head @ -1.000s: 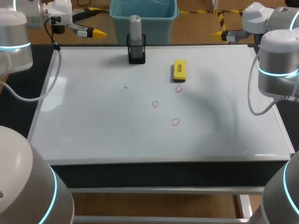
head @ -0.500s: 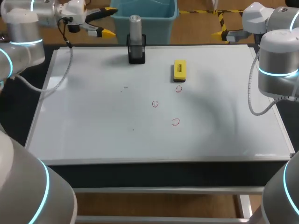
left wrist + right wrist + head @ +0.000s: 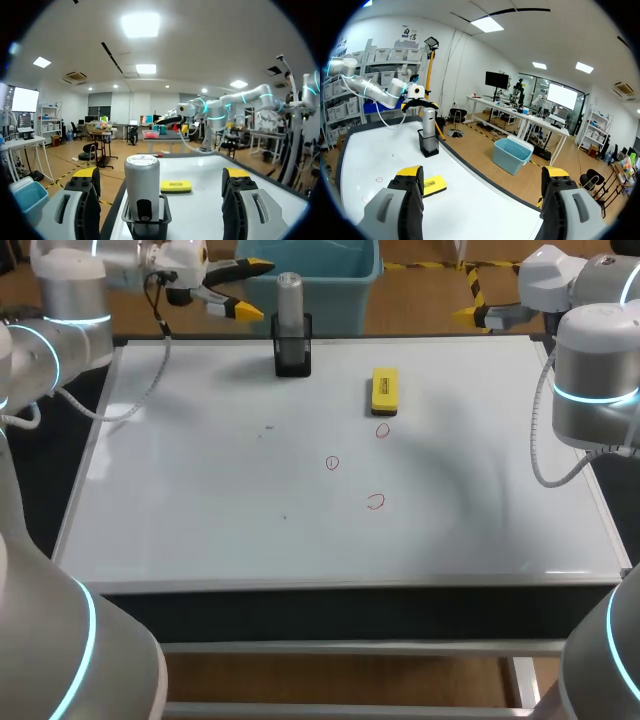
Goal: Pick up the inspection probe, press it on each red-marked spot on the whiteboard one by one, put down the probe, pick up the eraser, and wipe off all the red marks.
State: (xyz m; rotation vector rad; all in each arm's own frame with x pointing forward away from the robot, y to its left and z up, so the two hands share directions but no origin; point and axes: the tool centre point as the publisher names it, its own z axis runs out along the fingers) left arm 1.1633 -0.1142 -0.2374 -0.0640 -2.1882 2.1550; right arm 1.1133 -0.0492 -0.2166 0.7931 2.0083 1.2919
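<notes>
Head view: left gripper point(image 3: 249, 288) open, just beside the inspection probe point(image 3: 289, 298), which stands upright in a black holder point(image 3: 292, 352) at the whiteboard's point(image 3: 200, 500) far edge. Eraser point(image 3: 384, 390) lies near the red marks point(image 3: 332, 463).
Left wrist view: probe ahead, untouched.
Right wrist view: right gripper point(image 3: 482, 175) open, well apart.
Risk: an off-centre close could topple the probe or drag the holder.

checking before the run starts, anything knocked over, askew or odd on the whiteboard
Nothing stands out. The inspection probe stands upright in its black holder, the yellow eraser lies flat on the whiteboard, and the three red marks look unsmeared.
</notes>
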